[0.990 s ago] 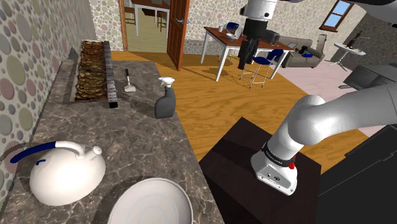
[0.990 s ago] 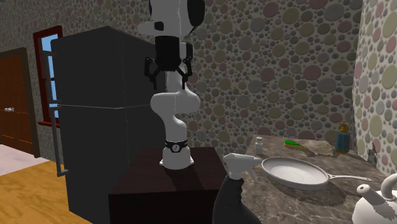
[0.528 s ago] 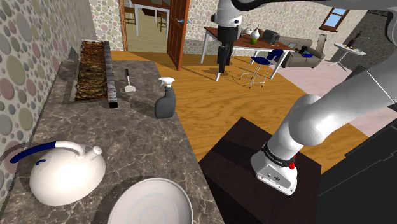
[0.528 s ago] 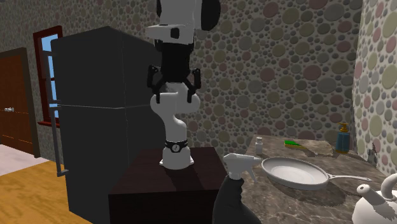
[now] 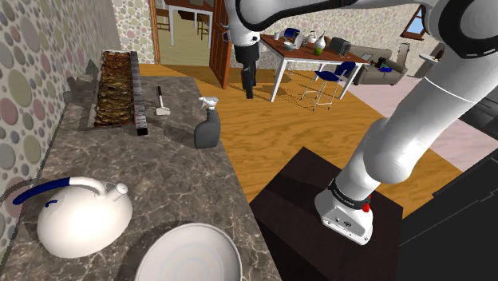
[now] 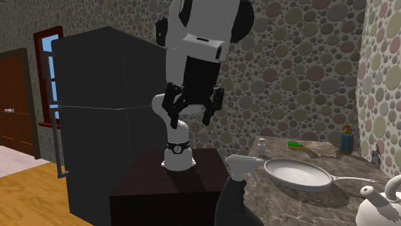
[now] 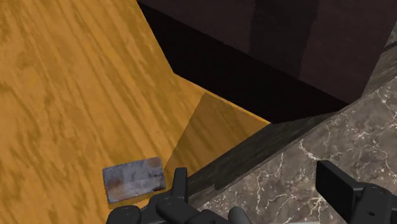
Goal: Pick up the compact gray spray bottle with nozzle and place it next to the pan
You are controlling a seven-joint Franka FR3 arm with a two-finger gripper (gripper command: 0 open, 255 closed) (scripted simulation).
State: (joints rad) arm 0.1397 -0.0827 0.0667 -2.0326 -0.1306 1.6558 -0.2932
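Spray bottle [image 5: 207, 124], dark grey with a pale nozzle, stands upright on the marble counter [image 5: 160, 184] near its floor-side edge in the shoulder view. The gripper [image 5: 248, 92] hangs over the wooden floor to that view's right of the bottle, apart from it. A white pan [image 5: 191, 255] lies at the counter's near end beside a white kettle [image 5: 80, 215].

In the second exterior view the bottle sits low in the foreground, the pan just beyond it, and the gripper's fingers [image 6: 172, 117] stand spread.

In the wrist view the fingers stand apart with nothing between them, above the counter's edge.
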